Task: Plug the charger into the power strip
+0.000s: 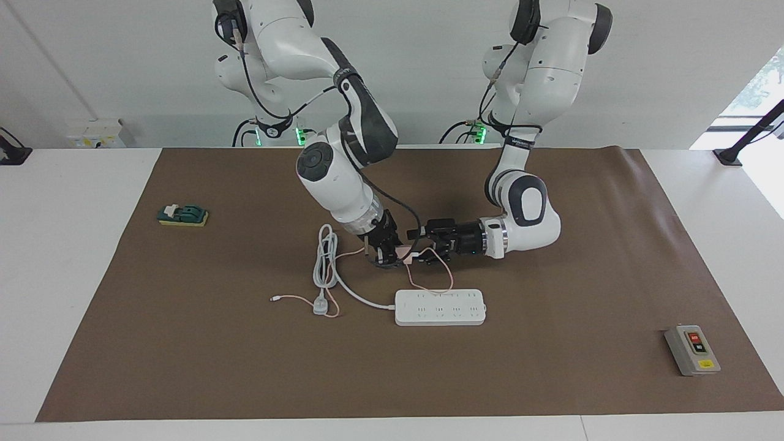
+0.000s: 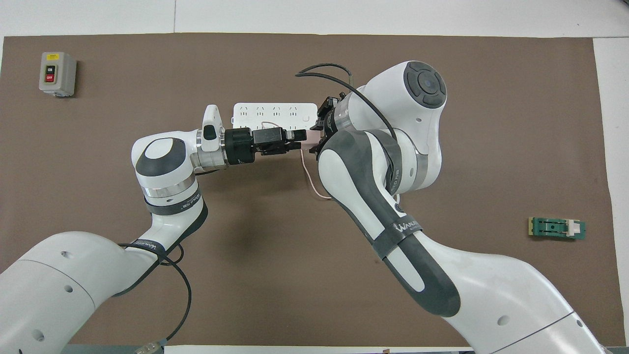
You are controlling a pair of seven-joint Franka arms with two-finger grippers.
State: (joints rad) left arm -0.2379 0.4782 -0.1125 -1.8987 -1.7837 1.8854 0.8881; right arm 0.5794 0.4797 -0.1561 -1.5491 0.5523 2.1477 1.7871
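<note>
Pink charger (image 1: 401, 252) sits mid-frame in the facing view, pinched in my right gripper (image 1: 392, 255), which is clamped shut on it in the air just above the white power strip's (image 1: 440, 307) cord end; my left gripper (image 1: 427, 250) has its fingers spread wide and empty, right beside the charger at centre frame. Risk as I judge it: the two grippers are nearly touching, so a handover or regrip could knock the cube askew or drop it. The slack pink cable (image 1: 432, 283) looping over the strip could also snag, and tilted prongs would miss the sockets and shove the loose strip along the brown mat (image 1: 551, 380).
</note>
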